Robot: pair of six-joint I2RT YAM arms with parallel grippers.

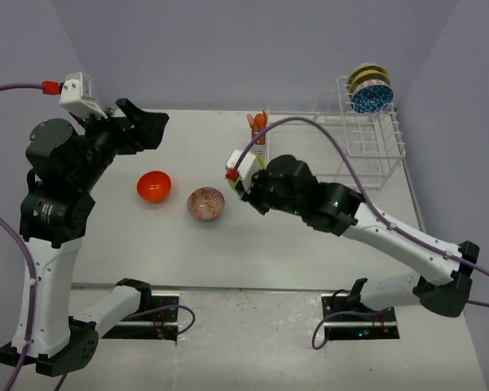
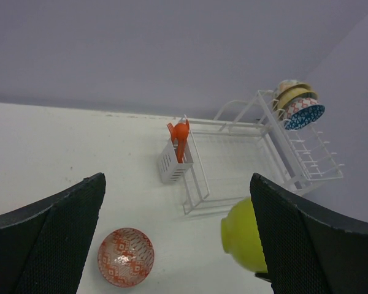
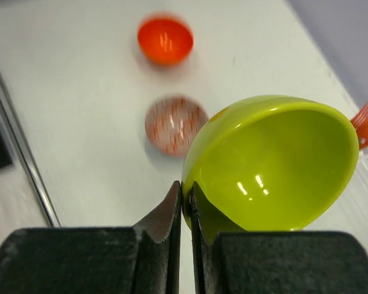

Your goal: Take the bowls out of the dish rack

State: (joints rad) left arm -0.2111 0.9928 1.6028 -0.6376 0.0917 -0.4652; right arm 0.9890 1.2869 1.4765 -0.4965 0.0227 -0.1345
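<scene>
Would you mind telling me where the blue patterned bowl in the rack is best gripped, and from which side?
Probably its upper rim, pinched across the wall from above. The blue patterned bowl stands on edge in the dish rack's tall section, other bowls packed behind it, so only the top edge looks free.

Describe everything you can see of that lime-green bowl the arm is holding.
The lime-green bowl is small, round, glossy and plain, perhaps plastic or glazed ceramic, and empty. It is tipped on its side, its hollow facing the right wrist camera. The right arm's fingers pinch its rim, shut on the thin wall. It seems held above the white table, touching nothing else.
</scene>
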